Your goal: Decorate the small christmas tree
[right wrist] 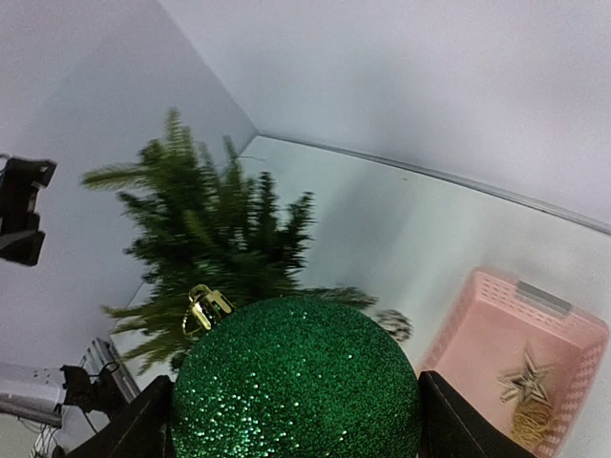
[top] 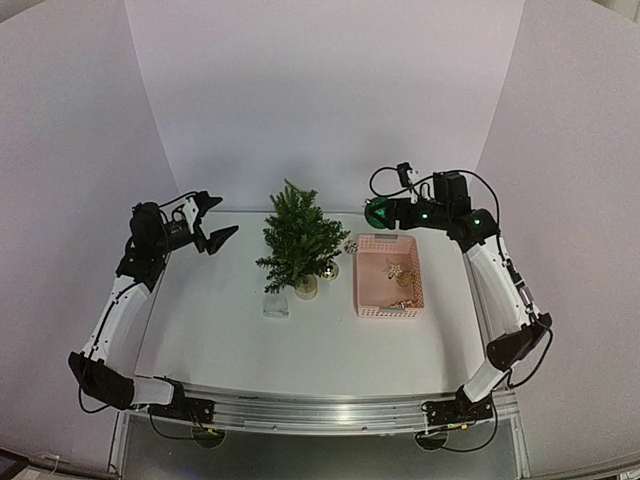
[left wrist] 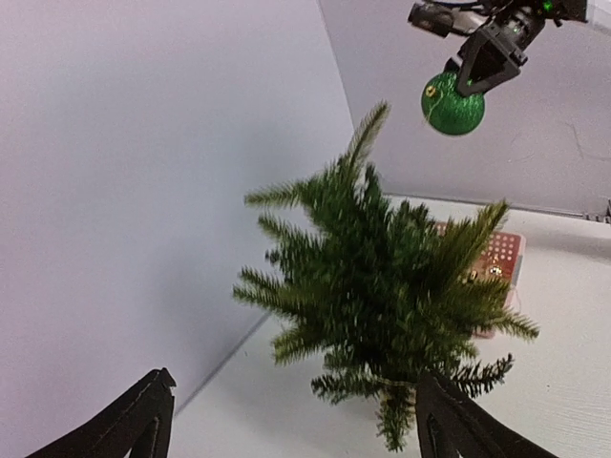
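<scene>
Top view: the small christmas tree (top: 300, 240), dark green with bushy needle branches on a pale round base, stands on the desk (top: 220, 330) between the two sets of jaws. The left gripper (top: 218, 222) has its jaws apart and empty, above the desk's left edge.

Left wrist view: the tree stands ahead, with the pink basket partly hidden behind it.

Right wrist view: the right gripper (top: 383, 211) has its jaws clamped on a glittery green ball (right wrist: 296, 382) with a gold cap (right wrist: 205, 307). The tree stands beyond the ball, and a perforated pink basket (right wrist: 477, 320) lies to the right.

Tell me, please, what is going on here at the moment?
The right gripper holds a glittery green bauble in the air, up to the right of the small christmas tree. The left gripper hangs open and empty on the opposite side. More ornaments lie in the pink basket.
</scene>
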Controlling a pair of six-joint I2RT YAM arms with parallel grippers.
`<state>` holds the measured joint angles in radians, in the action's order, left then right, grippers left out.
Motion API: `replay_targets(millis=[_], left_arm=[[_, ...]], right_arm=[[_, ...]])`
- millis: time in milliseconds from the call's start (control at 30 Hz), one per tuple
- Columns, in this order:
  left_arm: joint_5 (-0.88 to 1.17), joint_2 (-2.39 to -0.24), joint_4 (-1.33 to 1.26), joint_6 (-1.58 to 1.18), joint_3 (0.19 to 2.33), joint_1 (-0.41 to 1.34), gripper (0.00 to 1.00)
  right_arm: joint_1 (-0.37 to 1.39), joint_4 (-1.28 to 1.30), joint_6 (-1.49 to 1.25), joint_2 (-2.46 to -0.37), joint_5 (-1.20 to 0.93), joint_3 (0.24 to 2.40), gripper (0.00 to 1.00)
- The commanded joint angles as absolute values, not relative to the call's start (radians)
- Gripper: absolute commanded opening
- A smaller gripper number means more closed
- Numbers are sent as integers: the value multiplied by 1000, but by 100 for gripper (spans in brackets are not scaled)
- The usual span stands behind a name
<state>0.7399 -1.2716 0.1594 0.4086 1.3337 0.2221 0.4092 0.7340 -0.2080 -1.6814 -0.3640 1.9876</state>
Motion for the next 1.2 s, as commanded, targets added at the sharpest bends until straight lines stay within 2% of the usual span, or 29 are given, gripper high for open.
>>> replay_targets(millis=[0, 133, 367, 600, 767, 833, 933, 1067, 1167], left_arm=[[854, -1294, 178, 476, 1451, 280, 82], [856, -1281, 157, 557, 1451, 344, 78], [913, -1253, -64, 713, 1370, 415, 60], [918, -1242, -41, 762, 1363, 471, 48], [875, -1223, -30, 699, 1354, 483, 40], [837, -1213, 12, 628, 1374, 483, 40], [807, -1205, 218, 533, 1460, 466, 43], [922, -1206, 399, 409, 1535, 414, 54], [974, -1249, 413, 229, 1590, 405, 58]], right_arm=[[548, 649, -223, -1642, -383, 2050, 63], [646, 471, -294, -1634, -378, 1995, 62], [778, 107, -359, -1660, -402, 1865, 63], [846, 1, -374, -1760, -403, 1890, 63], [866, -58, -388, -1798, -416, 1885, 63], [867, -67, -381, -1800, -428, 1877, 62], [867, -68, -335, -1779, -431, 1844, 62], [868, -67, -273, -1768, -452, 1820, 61], [867, -67, -250, -1788, -489, 1834, 59]])
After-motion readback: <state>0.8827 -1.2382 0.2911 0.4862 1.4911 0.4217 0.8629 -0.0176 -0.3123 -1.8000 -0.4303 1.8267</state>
